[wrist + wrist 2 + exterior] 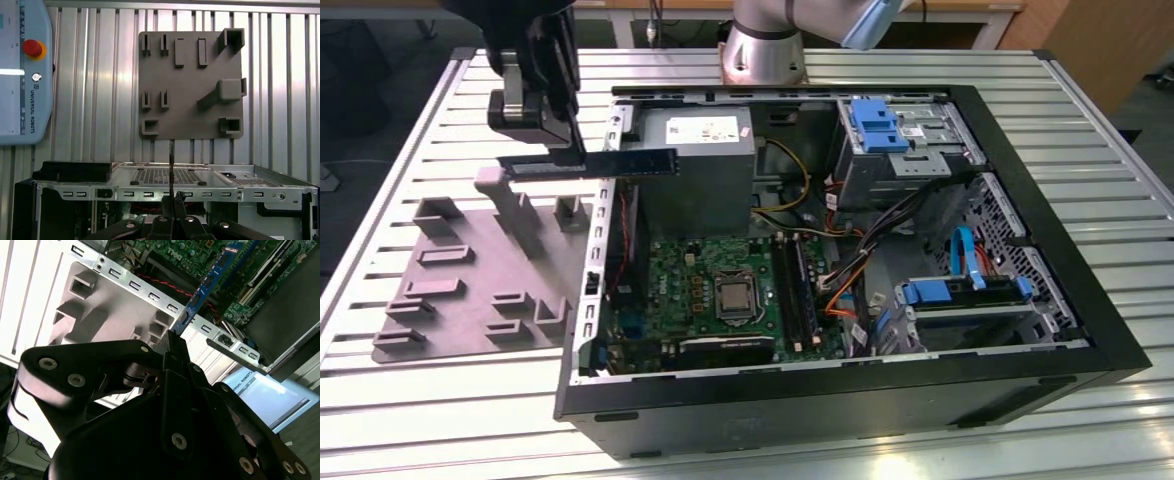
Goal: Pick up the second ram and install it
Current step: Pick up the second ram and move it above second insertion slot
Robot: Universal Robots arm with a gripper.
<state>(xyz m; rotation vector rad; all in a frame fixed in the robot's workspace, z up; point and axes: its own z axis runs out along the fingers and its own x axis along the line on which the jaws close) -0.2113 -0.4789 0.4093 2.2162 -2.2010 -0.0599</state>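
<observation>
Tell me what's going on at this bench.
The arm's gripper is clamped on one end of the ram. It holds the stick level in the air, over the wall of the open PC case that runs beside the grey fixture plate. The ram is not yet in a slot on the motherboard, and it touches neither plate nor board.

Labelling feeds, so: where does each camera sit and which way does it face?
Exterior view: off the arm, high, looking down into the case; shows arm and gripper holding the ram.
Second wrist view: at the wrist, looking along gripper and ram toward the plate.
First wrist view: at the wrist, looking past gripper and edge-on ram at the plate.
All share ram, plate, case.
</observation>
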